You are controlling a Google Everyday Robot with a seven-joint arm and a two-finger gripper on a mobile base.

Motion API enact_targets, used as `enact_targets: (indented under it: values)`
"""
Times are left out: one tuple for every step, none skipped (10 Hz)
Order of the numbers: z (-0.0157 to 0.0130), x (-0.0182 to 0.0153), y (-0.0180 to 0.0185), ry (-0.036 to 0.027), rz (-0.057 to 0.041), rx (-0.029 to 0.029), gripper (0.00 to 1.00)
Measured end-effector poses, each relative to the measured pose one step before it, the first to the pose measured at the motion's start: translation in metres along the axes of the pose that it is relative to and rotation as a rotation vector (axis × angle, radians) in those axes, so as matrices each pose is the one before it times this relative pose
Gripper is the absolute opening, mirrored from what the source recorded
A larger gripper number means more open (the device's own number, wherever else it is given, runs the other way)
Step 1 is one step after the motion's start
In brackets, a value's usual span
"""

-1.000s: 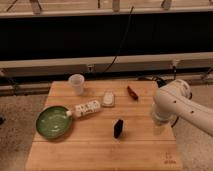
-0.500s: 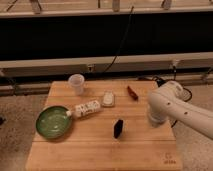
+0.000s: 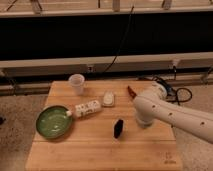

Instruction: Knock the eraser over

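The eraser (image 3: 118, 128) is a small black block standing upright near the middle of the wooden table (image 3: 90, 152). My white arm reaches in from the right. Its gripper (image 3: 144, 122) points down at the table just to the right of the eraser, a short gap away. Most of the gripper is hidden under the arm's bulky wrist.
A green plate (image 3: 54, 121) lies at the left. A white patterned bottle (image 3: 87, 108) lies beside it, with a small white pad (image 3: 108, 99) behind. A clear cup (image 3: 76, 83) stands at the back left, and a red object (image 3: 132, 92) lies at the back near the arm. Cables lie on the floor at the right.
The arm has moved left across the table, so the gripper is closer to the eraser. The eraser still stands in the same spot.
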Motion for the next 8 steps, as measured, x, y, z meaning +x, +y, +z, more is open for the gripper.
enact_targets:
  values:
    - [0.00042, -0.01193, -0.00267, 0.00037, -0.01805, -0.00280, 0.00]
    - [-0.00027, -0.01446, -0.00356, 0.00133, -0.01938, -0.00284, 0.00]
    - [-0.00094, -0.01363, -0.00404, 0.00400, -0.01591, -0.00067, 0.00]
    - [-0.00133, -0.01327, -0.00341, 0.00297, -0.01131, -0.00285, 0.00]
    - [-0.00122, -0.01278, -0.00496, 0.00207, -0.01783, -0.00015, 0.00]
    - [-0.00050, -0.00604, -0.00327, 0.00496, -0.01314, -0.00155, 0.00]
    - [-0.00065, -0.00555, -0.00301, 0.00231, -0.01180, -0.00049, 0.00]
    - [-0.00050, -0.00599, -0.00173, -0.00045, -0.01061, 0.00007, 0.00]
